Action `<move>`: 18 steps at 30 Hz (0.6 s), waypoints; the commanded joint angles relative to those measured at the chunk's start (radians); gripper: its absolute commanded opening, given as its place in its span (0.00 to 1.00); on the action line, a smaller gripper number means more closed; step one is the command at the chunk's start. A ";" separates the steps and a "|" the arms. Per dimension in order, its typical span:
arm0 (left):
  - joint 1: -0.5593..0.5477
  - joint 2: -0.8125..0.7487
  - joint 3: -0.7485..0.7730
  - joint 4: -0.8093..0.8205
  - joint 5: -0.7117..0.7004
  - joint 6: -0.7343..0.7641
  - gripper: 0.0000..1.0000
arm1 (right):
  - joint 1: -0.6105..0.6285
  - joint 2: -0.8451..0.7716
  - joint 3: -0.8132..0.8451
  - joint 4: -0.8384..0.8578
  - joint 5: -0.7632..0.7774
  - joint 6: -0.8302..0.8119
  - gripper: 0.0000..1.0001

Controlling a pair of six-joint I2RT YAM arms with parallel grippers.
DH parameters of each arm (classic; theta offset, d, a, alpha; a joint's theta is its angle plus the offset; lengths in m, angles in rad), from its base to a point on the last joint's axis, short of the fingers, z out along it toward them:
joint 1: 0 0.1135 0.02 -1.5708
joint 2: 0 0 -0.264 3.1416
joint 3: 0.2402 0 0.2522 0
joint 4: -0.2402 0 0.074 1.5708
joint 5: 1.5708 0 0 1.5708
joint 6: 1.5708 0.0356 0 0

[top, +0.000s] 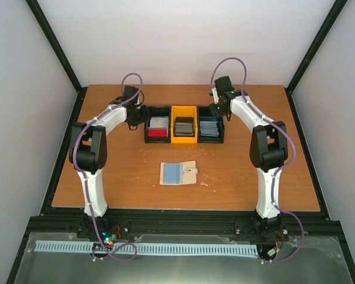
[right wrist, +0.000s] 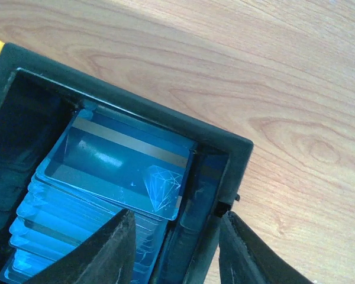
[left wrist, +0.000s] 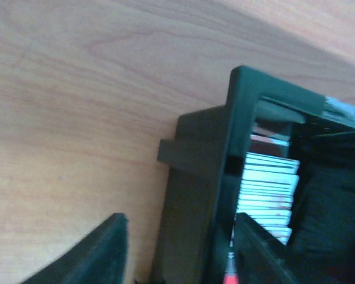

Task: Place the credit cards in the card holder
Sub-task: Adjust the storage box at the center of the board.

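In the yellow bin point(top: 184, 141) dark grey cards point(top: 184, 126) are seen, silver-and-red cards point(top: 158, 128) in the black bin point(top: 157, 140) on its left, blue cards point(top: 209, 127) on its right.

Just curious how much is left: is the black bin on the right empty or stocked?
Stocked: the right black bin holds a stack of pale blue cards, fanned one over another.

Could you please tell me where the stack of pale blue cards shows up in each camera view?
Top external: pale blue cards in the tray's right-hand compartment.
Left wrist: not in view.
Right wrist: the cards fill the lower left.
Shared landmark: the black bin wall beside them.
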 commanded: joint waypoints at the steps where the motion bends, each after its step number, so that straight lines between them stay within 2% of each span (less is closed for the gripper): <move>1: -0.001 0.075 0.105 -0.030 -0.040 0.092 0.42 | -0.003 -0.036 -0.016 -0.017 0.026 0.109 0.38; 7: -0.001 0.098 0.098 0.027 -0.014 0.290 0.21 | -0.003 -0.131 -0.099 0.006 -0.099 0.172 0.37; 11: -0.002 0.101 0.100 0.058 0.051 0.395 0.08 | -0.004 -0.220 -0.196 0.060 -0.215 0.130 0.37; 13: -0.003 0.101 0.112 0.076 0.109 0.435 0.04 | -0.003 -0.248 -0.211 0.043 -0.244 0.075 0.39; 18: -0.005 0.097 0.148 0.078 0.184 0.505 0.01 | -0.004 -0.303 -0.226 0.008 -0.243 -0.034 0.47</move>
